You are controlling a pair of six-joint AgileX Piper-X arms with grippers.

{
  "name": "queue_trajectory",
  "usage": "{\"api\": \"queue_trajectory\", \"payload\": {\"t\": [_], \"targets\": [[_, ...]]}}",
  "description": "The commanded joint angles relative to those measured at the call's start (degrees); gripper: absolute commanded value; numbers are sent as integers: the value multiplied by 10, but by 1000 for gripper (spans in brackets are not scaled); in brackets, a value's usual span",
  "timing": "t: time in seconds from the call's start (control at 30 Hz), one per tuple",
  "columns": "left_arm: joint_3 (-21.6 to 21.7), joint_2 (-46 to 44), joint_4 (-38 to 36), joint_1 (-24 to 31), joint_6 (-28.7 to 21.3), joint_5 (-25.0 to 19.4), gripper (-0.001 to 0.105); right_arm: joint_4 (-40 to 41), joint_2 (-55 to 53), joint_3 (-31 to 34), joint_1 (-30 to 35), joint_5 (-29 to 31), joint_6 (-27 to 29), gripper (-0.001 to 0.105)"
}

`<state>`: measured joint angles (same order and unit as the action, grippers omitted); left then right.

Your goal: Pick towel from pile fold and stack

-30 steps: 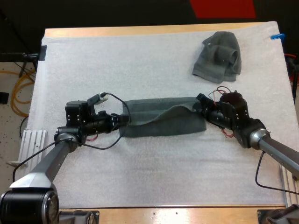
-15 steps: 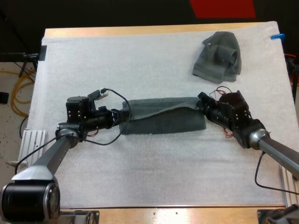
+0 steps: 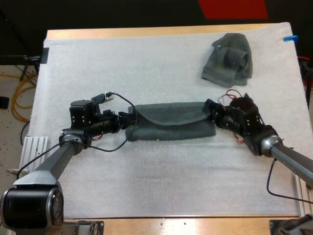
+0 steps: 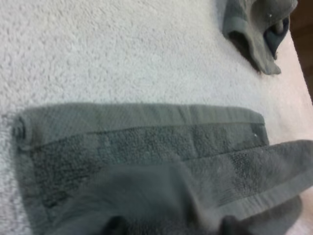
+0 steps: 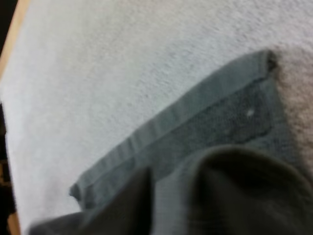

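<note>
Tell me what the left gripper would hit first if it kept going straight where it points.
The towel: the left gripper sits at one end, pointing along it. Beyond that, the line seems to lead to the right gripper at the other end, though depth is unclear.

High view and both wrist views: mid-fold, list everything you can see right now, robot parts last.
half-folded towel: one, dark grey-green, middle of the mat, stretched between the two tools, upper layer draped over the lower one.
crumpled towel: one, dark grey-green, far right part of the mat, apart from the other towel.
white mat: one, white, covering most of the table.
wooden table: one, light wood, showing along the mat's far and near edges.
left tool: one, black, at the half-folded towel's left end, shut on it.
right tool: one, black, at the half-folded towel's right end, shut on it.
</note>
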<state>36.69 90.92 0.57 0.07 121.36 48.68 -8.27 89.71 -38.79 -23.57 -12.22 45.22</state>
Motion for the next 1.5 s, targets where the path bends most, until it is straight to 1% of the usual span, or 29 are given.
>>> {"api": "queue_trajectory", "payload": {"t": [0.0,0.03,0.07,0.1,0.13,0.2,0.27,0.33,0.37,0.47,0.53,0.57,0.63,0.73,0.77,0.8,0.9,1.0,1.1,1.2,1.27,1.37,1.47], "targets": [[4,-3,14,-1,-4,-5,48,-32,-2,-4,1,-5,18,63],[5,-3,22,-1,-4,-4,48,-53,-2,-4,1,-6,39,70],[7,-3,25,-1,-4,-2,48,-64,-2,-4,1,-7,50,72],[12,-3,26,-1,-4,1,48,-87,-2,-4,1,-9,69,72],[19,-3,26,-1,-4,6,48,-102,-2,-4,1,-9,76,72],[31,-5,26,-1,-4,17,48,-121,-7,-4,1,-9,78,72],[45,-15,22,-1,-4,24,48,-126,-15,-4,1,-9,89,72],[53,-38,15,-1,-10,22,48,-118,-31,-4,1,-9,133,72],[55,-49,11,-1,-18,18,48,-111,-38,-4,1,-8,145,72],[57,-109,-29,-1,-64,-17,48,-66,-77,-4,1,9,206,72],[60,-162,-97,-1,-119,-58,48,-22,-111,-4,1,25,247,72],[62,-180,-123,-1,-138,-73,49,-9,-121,-4,1,30,260,72],[67,-236,-210,-1,-195,-114,54,47,-160,-4,1,40,293,72],[72,-311,-313,-1,-246,-161,66,131,-213,-4,1,43,312,72],[72,-332,-334,-1,-248,-172,68,150,-223,-4,1,43,316,72],[72,-366,-363,-1,-250,-184,69,187,-245,-4,1,44,321,72],[72,-445,-423,-1,-249,-185,69,274,-292,-4,1,47,333,72],[72,-505,-480,-1,-235,-185,69,354,-332,-4,1,53,334,72],[72,-549,-522,-1,-224,-185,69,401,-352,-4,1,78,335,72],[72,-574,-542,-1,-223,-192,69,402,-348,-4,2,95,337,72],[72,-576,-544,-1,-223,-197,69,393,-335,-5,12,92,337,72],[72,-576,-544,-1,-222,-191,69,393,-298,-24,51,62,341,72],[72,-576,-544,-1,-215,-171,69,393,-247,-55,107,20,375,72]]}}
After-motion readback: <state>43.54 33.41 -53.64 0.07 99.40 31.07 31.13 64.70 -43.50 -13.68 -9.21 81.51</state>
